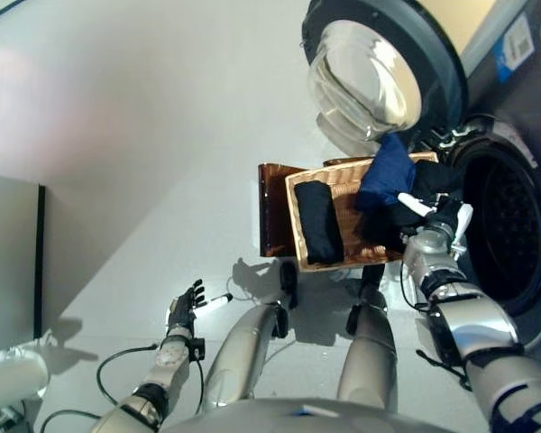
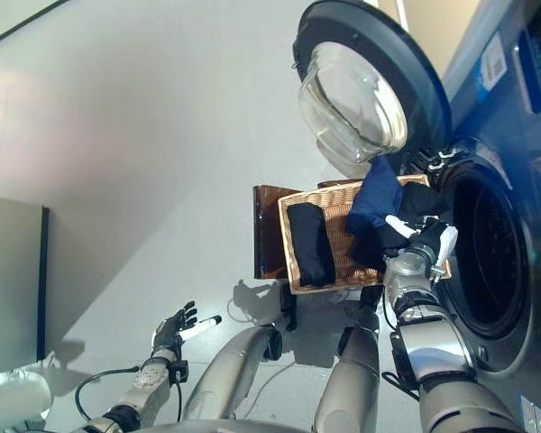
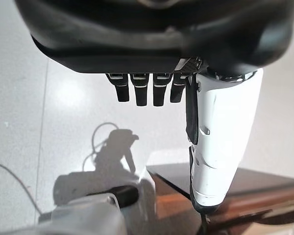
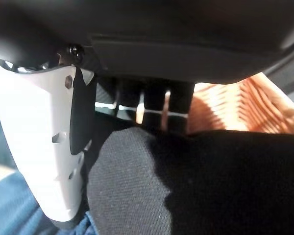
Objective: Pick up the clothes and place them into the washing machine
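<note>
Step in hand: pickup. The right hand (image 1: 435,219) sits in the wicker basket (image 1: 299,214); its fingers (image 4: 154,105) curl onto black clothes (image 4: 196,181). Next: lift, swing toward the washing machine (image 1: 509,216) at 3 o'clock. The left hand (image 1: 184,309) idles, fingers straight.

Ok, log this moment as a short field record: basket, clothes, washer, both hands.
basket: wicker basket on a brown stand, beside the washing machine
clothes: rolled black garment in the basket; blue garment and black cloth at the end by the washer
washer door: door swung open
right hand: right hand at the black cloth, grip unclear
left hand: left hand open, idle over the floor
</note>
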### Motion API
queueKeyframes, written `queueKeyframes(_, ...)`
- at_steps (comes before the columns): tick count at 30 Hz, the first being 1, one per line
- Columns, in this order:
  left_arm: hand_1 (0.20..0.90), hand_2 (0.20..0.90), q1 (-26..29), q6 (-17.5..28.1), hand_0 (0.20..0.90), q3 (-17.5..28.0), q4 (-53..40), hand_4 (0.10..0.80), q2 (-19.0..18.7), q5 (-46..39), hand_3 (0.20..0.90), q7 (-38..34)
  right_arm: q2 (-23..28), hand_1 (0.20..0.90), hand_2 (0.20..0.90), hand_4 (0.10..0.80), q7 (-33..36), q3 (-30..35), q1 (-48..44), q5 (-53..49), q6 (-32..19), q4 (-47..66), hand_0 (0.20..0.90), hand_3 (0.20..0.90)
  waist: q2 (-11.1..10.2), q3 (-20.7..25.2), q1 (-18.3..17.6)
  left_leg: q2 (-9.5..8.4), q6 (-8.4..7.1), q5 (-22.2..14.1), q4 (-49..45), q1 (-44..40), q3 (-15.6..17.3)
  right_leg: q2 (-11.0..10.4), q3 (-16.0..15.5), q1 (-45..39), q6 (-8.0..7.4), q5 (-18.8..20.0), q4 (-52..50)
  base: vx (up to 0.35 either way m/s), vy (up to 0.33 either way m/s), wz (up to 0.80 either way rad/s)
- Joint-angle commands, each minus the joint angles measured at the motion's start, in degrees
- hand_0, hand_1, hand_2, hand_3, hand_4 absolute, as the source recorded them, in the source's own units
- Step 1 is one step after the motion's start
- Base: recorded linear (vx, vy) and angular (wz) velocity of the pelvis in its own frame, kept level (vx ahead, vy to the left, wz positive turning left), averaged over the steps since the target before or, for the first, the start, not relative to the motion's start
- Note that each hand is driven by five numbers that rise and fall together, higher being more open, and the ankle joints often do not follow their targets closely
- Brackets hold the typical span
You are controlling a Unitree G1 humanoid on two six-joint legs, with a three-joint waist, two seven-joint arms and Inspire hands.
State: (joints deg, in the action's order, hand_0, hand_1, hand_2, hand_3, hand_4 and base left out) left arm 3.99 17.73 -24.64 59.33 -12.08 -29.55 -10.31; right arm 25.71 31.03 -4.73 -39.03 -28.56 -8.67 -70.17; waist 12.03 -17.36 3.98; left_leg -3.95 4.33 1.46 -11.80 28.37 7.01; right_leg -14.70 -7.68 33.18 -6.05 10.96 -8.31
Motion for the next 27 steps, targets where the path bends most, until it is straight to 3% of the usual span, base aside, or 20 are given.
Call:
queueKeyframes(1, 0.900, 0.900, -2.45, 1.54, 0.900, 0.27, -0.58, 0.800, -1.74, -0.31, 0.900, 0.42, 3.02, 0.200, 0.200, 0.300, -0.67, 1.65, -2.47, -7.28, -8.47, 4.22, 0.200, 0.200, 2.63, 0.97, 0.69, 1.65, -6.20, 1.83, 4.36, -0.01, -2.10, 2.49, 0.35, -3.94, 1.07, -8.08, -3.43, 0.000, 0.017, -0.31)
queueKeyframes(9, 0.900, 0.900, -1.82, 1.65, 0.900, -0.54, 1.46, 0.800, -0.08, -0.64, 0.900, 0.43, -1.43, 0.200, 0.200, 0.300, -4.31, 6.32, -0.44, -20.19, -12.92, 2.97, 0.200, 0.200, 4.05, 1.85, 0.10, 1.37, -6.02, 1.44, 5.08, -1.33, -1.33, 2.52, 1.28, -4.31, 1.01, -8.10, -2.99, 0.001, 0.012, -0.16)
queueKeyframes(14, 0.900, 0.900, -2.19, 2.04, 0.900, -2.21, 0.07, 0.800, 1.03, -1.13, 0.900, 0.79, -8.33, 0.200, 0.200, 0.300, -9.00, 12.84, 1.81, -33.98, -18.96, 5.57, 0.200, 0.200, 5.43, 1.82, -0.13, 1.07, -5.87, 1.14, 4.92, -1.10, -1.20, 2.32, 1.56, -3.64, 1.06, -8.66, -3.77, -0.002, 0.002, -0.01)
queueKeyframes(17, 0.900, 0.900, -2.66, 2.30, 0.900, -2.76, -0.35, 0.800, 1.26, -1.29, 0.900, 0.91, -9.16, 0.200, 0.200, 0.300, -8.93, 15.43, 0.53, -37.12, -21.74, 5.42, 0.200, 0.200, 6.60, 2.08, 0.41, 0.67, -5.77, 0.98, 5.01, -1.02, -1.05, 1.89, 1.89, -3.58, 0.89, -8.67, -3.64, 0.008, 0.050, 0.00)
queueKeyframes(20, 0.900, 0.900, -2.69, 2.43, 0.900, -3.12, -0.20, 0.800, 1.38, -1.32, 0.900, 1.01, -7.97, 0.200, 0.200, 0.300, -8.07, 17.20, -1.14, -37.48, -22.76, 5.49, 0.200, 0.200, 7.53, 2.35, 0.68, 0.33, -5.73, 0.87, 5.02, -0.95, -1.00, 1.56, 1.97, -3.54, 0.77, -8.67, -3.58, 0.021, 0.045, 0.02)
queueKeyframes(24, 0.900, 0.900, -3.98, 3.33, 0.900, -3.00, -2.92, 0.800, -0.26, -0.74, 0.900, 1.26, 0.13, 0.200, 0.200, 0.300, -3.67, 18.67, -7.71, -32.13, -24.65, 10.42, 0.200, 0.200, 9.85, 3.37, 1.84, -0.46, -5.59, 0.31, 4.58, -1.06, -0.79, 0.63, 2.68, -3.38, 0.32, -8.51, -3.73, 0.027, 0.059, 0.02)
queueKeyframes(25, 0.900, 0.900, -3.90, 3.32, 0.900, -3.04, -2.94, 0.800, -0.18, -0.74, 0.900, 1.24, 0.21, 0.200, 0.200, 0.300, -3.35, 18.68, -7.81, -31.85, -24.58, 10.52, 0.200, 0.200, 9.92, 3.35, 1.93, -0.46, -5.57, 0.28, 4.55, -1.01, -0.76, 0.64, 2.72, -3.31, 0.30, -8.51, -3.76, 0.022, 0.060, -0.05)
queueKeyframes(26, 0.900, 0.900, -4.16, 3.90, 0.900, -2.47, -3.67, 0.800, -1.48, -0.17, 0.900, 1.16, 6.37, 0.200, 0.200, 0.300, -0.84, 18.29, -11.51, -27.89, -25.26, 14.45, 0.200, 0.200, 10.64, 3.82, 2.36, -0.79, -5.52, 0.07, 4.32, -0.72, -0.72, 0.29, 3.19, -2.85, 0.07, -8.55, -3.96, 0.013, 0.044, -0.06)
queueKeyframes(27, 0.900, 0.900, -4.13, 3.90, 0.900, -2.47, -3.67, 0.800, -1.44, -0.16, 0.900, 1.15, 6.38, 0.200, 0.200, 0.300, -0.74, 18.28, -11.55, -27.81, -25.24, 14.48, 0.200, 0.200, 10.66, 3.81, 2.39, -0.78, -5.52, 0.06, 4.29, -0.69, -0.70, 0.30, 3.21, -2.81, 0.07, -8.55, -3.99, 0.013, 0.069, 0.01)
